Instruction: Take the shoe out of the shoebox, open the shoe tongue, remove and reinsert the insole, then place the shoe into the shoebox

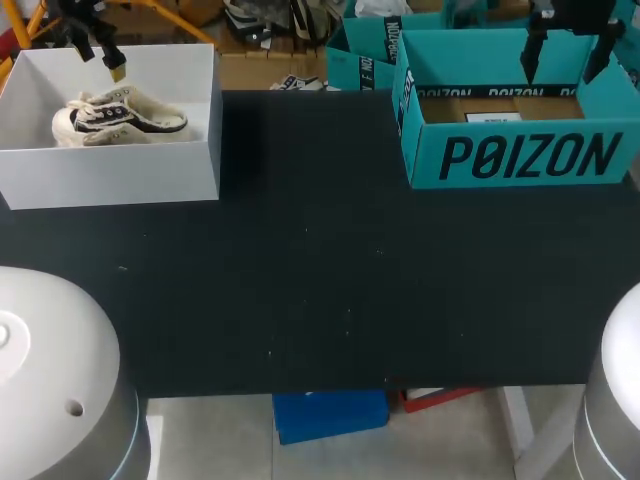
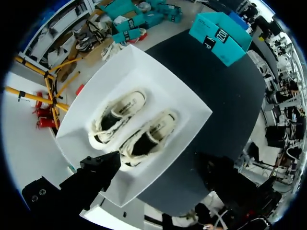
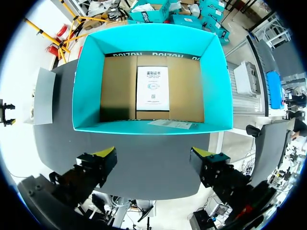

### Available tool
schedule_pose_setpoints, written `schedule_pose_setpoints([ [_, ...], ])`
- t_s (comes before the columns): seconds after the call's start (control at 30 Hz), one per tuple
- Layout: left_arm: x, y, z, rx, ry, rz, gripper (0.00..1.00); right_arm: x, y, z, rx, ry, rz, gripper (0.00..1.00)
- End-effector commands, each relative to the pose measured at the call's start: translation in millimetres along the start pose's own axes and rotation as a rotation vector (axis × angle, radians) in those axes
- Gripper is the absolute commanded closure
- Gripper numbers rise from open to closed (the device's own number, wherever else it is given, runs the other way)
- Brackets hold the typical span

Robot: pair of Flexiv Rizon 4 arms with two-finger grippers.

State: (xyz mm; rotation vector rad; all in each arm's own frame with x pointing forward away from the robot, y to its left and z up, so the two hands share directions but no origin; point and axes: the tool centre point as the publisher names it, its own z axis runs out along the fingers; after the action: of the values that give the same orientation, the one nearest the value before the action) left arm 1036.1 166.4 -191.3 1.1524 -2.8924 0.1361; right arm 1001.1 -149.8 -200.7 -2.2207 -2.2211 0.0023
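A pair of cream shoes with black trim lies in the white shoebox at the table's back left. My left gripper hangs open above the box's back part. In the left wrist view the two shoes lie side by side in the white shoebox, well below the open left gripper, which holds nothing. My right gripper hangs open over the teal box at the back right. The right wrist view shows the right gripper high above the teal box.
The teal box has a brown cardboard floor with a white card and a paper slip by its near wall. The black table stretches between the two boxes. My arms' white bases stand at the front corners.
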Motion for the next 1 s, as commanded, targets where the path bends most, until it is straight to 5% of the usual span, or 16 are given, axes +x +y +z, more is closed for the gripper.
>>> schedule_pose_setpoints([
  [0.03,-4.5,1.5,-2.2,-0.012,0.004,0.493,0.0,-0.1,0.0,-0.6,0.001,0.0,0.0,0.0],
  [0.17,-10.3,1.2,-4.1,0.055,0.026,0.501,0.0,-0.1,0.0,-0.6,0.001,0.0,0.0,0.0],
  [1.0,-10.3,1.2,-4.1,0.055,0.026,0.501,0.0,-0.1,0.0,-0.6,0.001,0.0,0.0,0.0],
])
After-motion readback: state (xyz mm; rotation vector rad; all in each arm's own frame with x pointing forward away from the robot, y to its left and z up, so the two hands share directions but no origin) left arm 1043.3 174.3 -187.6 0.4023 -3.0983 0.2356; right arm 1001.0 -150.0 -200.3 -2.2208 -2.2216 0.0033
